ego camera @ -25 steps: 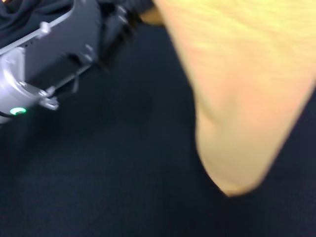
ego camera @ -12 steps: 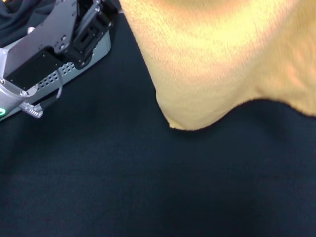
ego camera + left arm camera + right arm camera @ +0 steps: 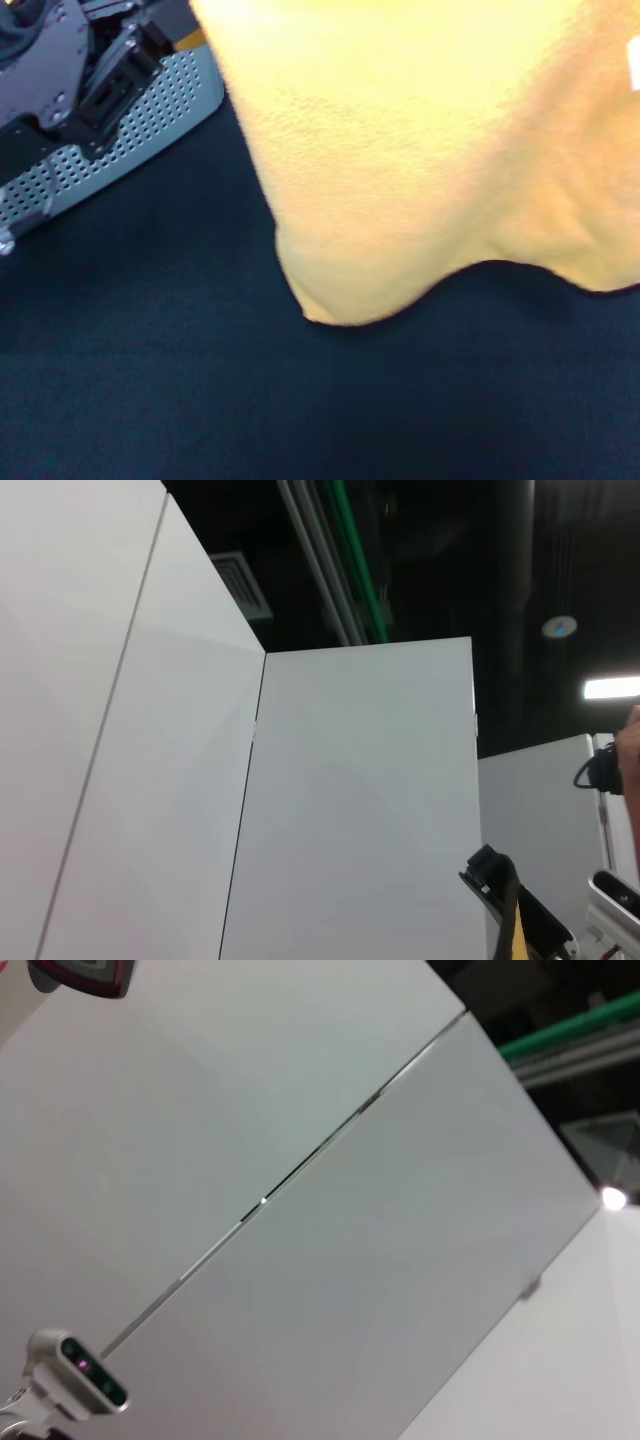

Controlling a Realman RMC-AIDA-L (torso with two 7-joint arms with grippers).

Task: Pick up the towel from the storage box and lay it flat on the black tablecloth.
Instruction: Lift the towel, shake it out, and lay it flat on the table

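Note:
The yellow-orange towel [image 3: 420, 150] hangs in folds over the black tablecloth [image 3: 200, 400] and fills the upper right of the head view. Its lower edge dips to a rounded corner at centre, and a white tag [image 3: 634, 65] shows at the right border. The light grey perforated storage box [image 3: 150, 110] stands at upper left. My left gripper [image 3: 105, 70] is over the box, next to the towel's upper left edge. What holds the towel is hidden. My right gripper is out of view. Both wrist views show mostly white panels and a dark ceiling.
Black tablecloth spreads across the lower half of the head view. A dark fabric fold [image 3: 20, 20] lies inside the box at the top left corner.
The towel has swung left and spread wider, and its low corner has shifted left. My left arm has drawn back toward the upper left, uncovering the box's perforated wall.

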